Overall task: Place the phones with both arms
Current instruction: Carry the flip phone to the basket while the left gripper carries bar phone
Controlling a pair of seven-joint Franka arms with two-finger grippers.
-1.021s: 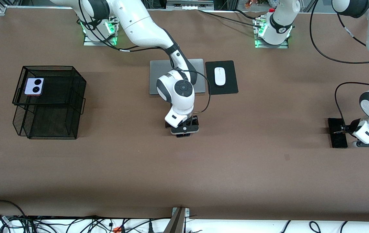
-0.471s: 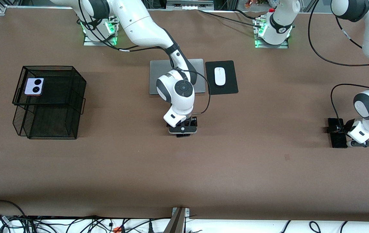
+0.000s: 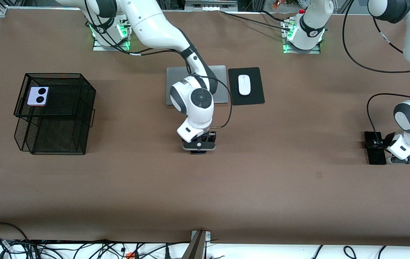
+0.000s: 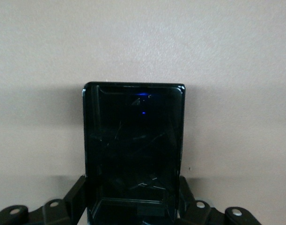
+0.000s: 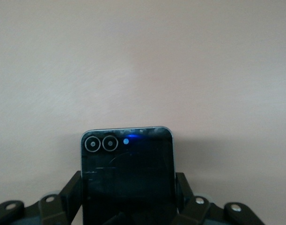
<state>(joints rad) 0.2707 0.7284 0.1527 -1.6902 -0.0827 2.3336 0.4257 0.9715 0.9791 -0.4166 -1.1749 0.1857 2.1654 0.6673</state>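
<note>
Right gripper (image 3: 198,145) fingers (image 5: 73,187) pinching squarish black phone (image 5: 128,176) by its side edges, mid-desk, just nearer the camera than laptop (image 3: 219,82). Left gripper (image 3: 388,151) fingers (image 4: 79,192) pinching long slim black phone (image 4: 133,150) the same way at left arm's end of desk (image 3: 262,187). Can't tell if either's lifted. Lilac-white phone (image 3: 38,96) already on mesh rack (image 3: 55,113), so you've got one done, two left, I'd say.

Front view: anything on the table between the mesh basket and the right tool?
Nothing; bare brown table separates the mesh basket from the right tool, which grips the squarish black phone.
</note>
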